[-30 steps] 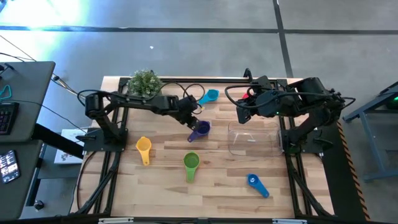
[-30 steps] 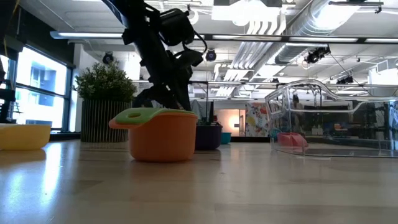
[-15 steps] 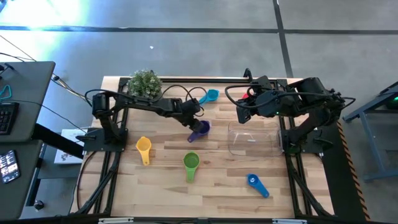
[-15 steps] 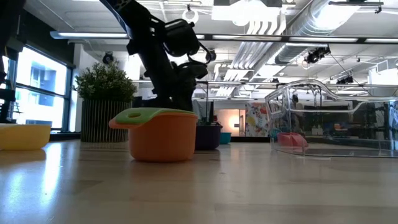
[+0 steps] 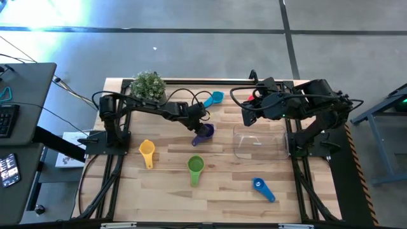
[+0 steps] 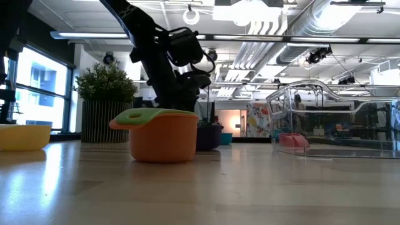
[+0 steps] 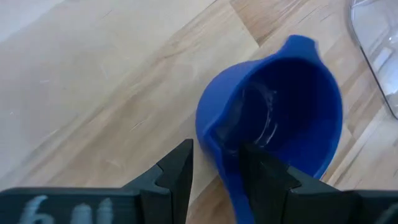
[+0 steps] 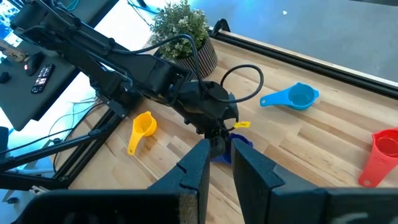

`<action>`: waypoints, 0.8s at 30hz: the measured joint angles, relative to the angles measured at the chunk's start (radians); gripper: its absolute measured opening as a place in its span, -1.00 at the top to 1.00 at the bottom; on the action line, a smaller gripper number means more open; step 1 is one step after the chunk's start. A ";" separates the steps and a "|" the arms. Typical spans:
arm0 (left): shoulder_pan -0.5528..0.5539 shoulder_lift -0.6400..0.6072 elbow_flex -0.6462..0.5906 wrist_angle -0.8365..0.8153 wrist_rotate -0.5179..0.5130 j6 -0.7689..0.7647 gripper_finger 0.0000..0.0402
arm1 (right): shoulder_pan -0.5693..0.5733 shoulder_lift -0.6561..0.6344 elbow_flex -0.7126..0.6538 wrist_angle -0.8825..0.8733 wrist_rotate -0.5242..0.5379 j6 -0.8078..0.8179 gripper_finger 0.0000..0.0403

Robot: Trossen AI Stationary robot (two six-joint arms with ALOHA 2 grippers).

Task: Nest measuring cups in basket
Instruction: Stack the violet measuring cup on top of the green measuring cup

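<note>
My left gripper [image 5: 202,123] [image 7: 216,177] is down at the purple cup [image 5: 205,132] [image 7: 273,124], which stands upright on its base mid-table, and is part open around its wall. My right gripper [image 5: 247,114] [image 8: 222,168] is part open and hovers over the far edge of the clear basket [image 5: 259,141] [image 6: 337,122]. Resting on the table are the light blue cup [image 5: 213,98] [image 8: 292,98], yellow cup [image 5: 147,151], green cup [image 5: 195,166] [image 6: 162,134] and blue cup [image 5: 262,188]. A salmon cup [image 8: 382,155] stands beyond the basket. My left gripper straddles the purple cup's side wall [image 7: 214,146] at the rim: one finger [image 7: 264,177] is inside the bowl, the other outside. The fingers come from above, slanting from the table's left. The cup stands upright with its base on the table.
A potted plant [image 5: 148,84] [image 6: 105,103] stands at the far left corner. A black cable [image 5: 191,95] loops over the table near the light blue cup. Bare wood lies between the green cup and the basket and along the near edge.
My left gripper has moved down onto the purple cup. The cup has stayed where it was. My right arm has kept still.
</note>
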 joint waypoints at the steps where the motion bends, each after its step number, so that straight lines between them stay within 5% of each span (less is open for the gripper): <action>1: 0.000 0.000 0.000 -0.001 0.000 0.002 0.42 | 0.000 0.000 0.000 0.000 0.000 0.000 0.70; 7: 0.000 0.000 0.000 0.000 -0.005 0.028 0.48 | 0.000 0.000 0.000 0.000 0.004 -0.005 0.70; 17: 0.000 -0.002 0.000 -0.005 0.007 0.061 0.95 | 0.000 0.000 0.000 0.000 0.014 -0.008 0.70; 24: 0.000 -0.011 0.001 -0.004 0.079 0.061 0.95 | 0.000 0.000 0.000 0.000 0.043 -0.008 0.70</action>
